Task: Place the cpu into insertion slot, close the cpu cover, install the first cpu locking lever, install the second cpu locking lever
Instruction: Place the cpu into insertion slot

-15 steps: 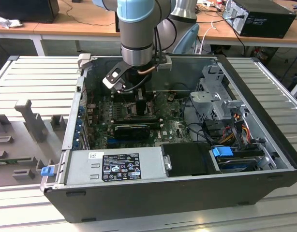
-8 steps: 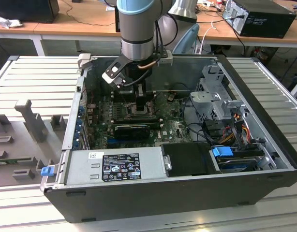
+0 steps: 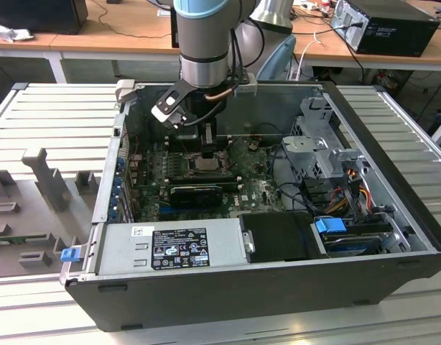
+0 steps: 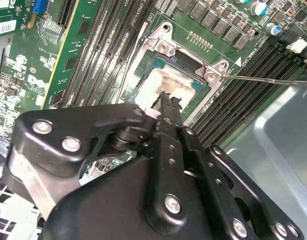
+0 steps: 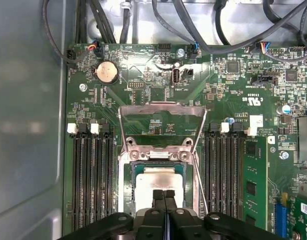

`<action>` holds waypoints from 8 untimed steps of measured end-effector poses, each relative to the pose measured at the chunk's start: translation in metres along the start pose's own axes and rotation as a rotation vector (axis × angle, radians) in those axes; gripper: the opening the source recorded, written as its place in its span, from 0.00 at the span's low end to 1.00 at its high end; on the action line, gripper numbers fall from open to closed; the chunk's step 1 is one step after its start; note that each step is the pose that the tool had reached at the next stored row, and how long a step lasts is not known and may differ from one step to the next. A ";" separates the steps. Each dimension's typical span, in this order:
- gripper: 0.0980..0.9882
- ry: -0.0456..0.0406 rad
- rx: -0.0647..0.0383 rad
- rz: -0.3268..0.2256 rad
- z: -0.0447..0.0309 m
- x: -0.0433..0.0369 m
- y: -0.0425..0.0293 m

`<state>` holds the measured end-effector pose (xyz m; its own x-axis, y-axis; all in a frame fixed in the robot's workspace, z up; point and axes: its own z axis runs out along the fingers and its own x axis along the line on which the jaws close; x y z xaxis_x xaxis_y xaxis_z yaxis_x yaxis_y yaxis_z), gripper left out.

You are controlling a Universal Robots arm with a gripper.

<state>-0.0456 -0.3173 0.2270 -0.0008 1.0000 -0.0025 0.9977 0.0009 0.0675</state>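
The cpu [image 5: 158,179] lies flat in the insertion slot [image 5: 128,186], its pale metal top smeared with paste. My gripper [image 5: 164,194] is shut, its fingertips together and resting on or just above the chip's top; the second wrist view shows the same, gripper [image 4: 166,96] over the cpu [image 4: 169,80]. The cpu cover [image 5: 161,109] is swung open, lying back over the board beyond the socket. A thin locking lever [image 5: 199,180] stands free beside the socket, and the lever [image 4: 266,79] sticks out over the memory slots. In the exterior view my gripper [image 3: 207,140] hangs over the slot [image 3: 205,164].
Long black memory slots [image 5: 88,175] flank the socket on both sides. The open computer case wall [image 3: 228,291] surrounds the board, with a power supply [image 3: 174,248] in front, a drive cage [image 3: 325,154] and cables [image 3: 353,190] on the exterior view's right.
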 end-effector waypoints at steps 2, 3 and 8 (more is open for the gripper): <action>0.01 -0.0006 0.000 0.000 -0.0011 0.0000 0.0001; 0.01 -0.0010 0.000 0.000 -0.0016 0.0000 0.0001; 0.01 -0.0015 0.000 0.000 -0.0041 0.0000 0.0003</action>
<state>-0.0456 -0.3173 0.2311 -0.0008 1.0000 -0.0040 0.9977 0.0011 0.0672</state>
